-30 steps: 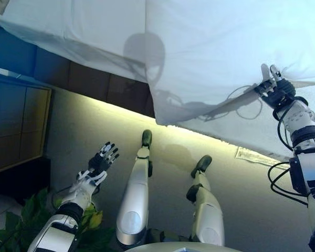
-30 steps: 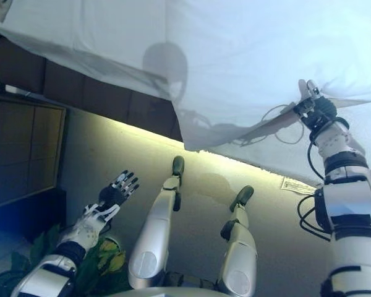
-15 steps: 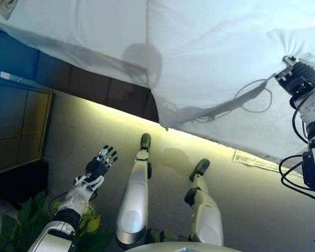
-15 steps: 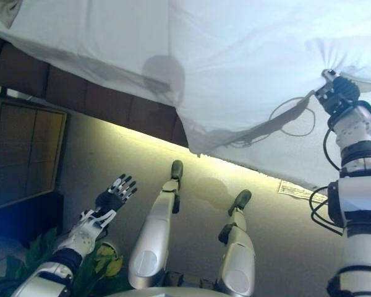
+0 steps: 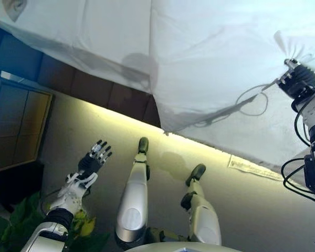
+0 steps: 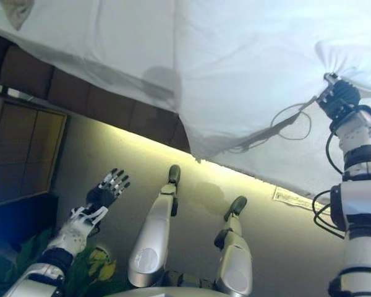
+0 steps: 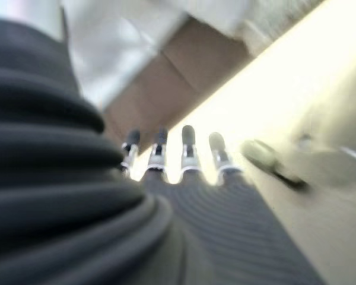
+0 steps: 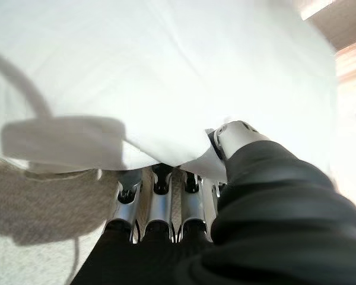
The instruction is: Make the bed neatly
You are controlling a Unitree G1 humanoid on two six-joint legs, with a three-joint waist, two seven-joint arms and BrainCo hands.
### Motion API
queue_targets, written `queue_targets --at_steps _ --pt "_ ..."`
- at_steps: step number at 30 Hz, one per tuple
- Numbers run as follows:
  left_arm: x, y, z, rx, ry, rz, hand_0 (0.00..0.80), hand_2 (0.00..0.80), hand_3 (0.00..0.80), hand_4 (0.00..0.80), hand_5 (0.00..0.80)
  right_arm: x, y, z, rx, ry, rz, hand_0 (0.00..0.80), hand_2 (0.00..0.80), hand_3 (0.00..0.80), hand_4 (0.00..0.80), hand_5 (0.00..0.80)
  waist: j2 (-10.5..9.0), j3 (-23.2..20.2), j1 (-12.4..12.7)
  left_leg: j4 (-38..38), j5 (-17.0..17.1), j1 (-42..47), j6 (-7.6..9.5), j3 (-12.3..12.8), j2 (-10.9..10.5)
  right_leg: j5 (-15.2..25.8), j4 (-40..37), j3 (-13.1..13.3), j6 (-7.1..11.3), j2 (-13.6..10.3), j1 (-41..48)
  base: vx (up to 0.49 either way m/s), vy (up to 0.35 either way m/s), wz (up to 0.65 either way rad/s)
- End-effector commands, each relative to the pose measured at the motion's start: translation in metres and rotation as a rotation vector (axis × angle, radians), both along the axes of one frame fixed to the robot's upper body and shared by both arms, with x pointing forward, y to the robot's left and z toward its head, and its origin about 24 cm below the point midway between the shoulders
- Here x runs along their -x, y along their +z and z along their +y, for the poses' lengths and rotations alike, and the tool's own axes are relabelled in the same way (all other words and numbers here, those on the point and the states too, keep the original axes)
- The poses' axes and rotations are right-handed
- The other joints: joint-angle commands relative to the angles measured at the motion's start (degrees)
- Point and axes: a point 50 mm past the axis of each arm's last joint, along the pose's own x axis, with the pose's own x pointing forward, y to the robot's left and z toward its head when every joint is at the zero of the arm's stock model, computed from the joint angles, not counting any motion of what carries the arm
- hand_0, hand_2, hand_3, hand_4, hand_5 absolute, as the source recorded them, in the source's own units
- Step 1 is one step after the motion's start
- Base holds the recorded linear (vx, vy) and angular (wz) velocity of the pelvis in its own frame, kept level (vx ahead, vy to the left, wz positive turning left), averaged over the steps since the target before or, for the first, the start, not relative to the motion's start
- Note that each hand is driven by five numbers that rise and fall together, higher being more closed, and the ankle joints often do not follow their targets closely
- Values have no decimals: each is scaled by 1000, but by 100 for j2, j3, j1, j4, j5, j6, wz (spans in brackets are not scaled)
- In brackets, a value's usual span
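A white sheet (image 5: pixel 210 58) lies spread over the bed (image 5: pixel 89 84), its edge hanging down the brown side.

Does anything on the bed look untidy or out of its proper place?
Yes. The white duvet is askew: one corner hangs over the bed edge toward the floor, and the cloth is bunched and wrinkled where the right hand pinches it. The left hand hangs open, away from the bed.

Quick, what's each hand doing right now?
Left hand: open, holding nothing, away from the bed.
Right hand: shut on the white sheet.
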Motion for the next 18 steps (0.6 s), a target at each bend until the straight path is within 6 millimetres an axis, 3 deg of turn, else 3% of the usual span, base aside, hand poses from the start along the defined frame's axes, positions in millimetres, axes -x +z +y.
queue_targets --at_steps 1,3,8,18 --pt "-7 27 5 -8 -12 -123 0 0 0 0 0 1 18 5 -33 56 -160 800 800 800 800 800 -139 -569 78 -937 554 96 -410 -131 185 -758 261 -185 268 -166 818 34 -31 -4" --pt "-13 33 -7 -36 -90 -131 0 0 0 0 0 -2 10 12 -42 72 -143 800 800 800 800 800 -150 -695 65 -1124 571 337 -435 -113 226 -711 175 -201 275 -148 933 31 -11 -3" --pt "-14 11 -45 -164 -347 1 0 0 0 0 0 -10 -3 31 -32 141 -78 800 800 800 800 800 -95 -1015 -98 -1545 629 919 -455 24 319 -628 45 -117 285 -134 1108 13 81 -5" --pt "-19 -11 -94 -112 -568 196 0 0 0 0 0 -16 -31 55 8 239 37 800 800 800 800 800 -137 -1624 -495 -1894 668 1716 -458 275 436 -510 6 -12 317 -114 1310 49 56 -16"
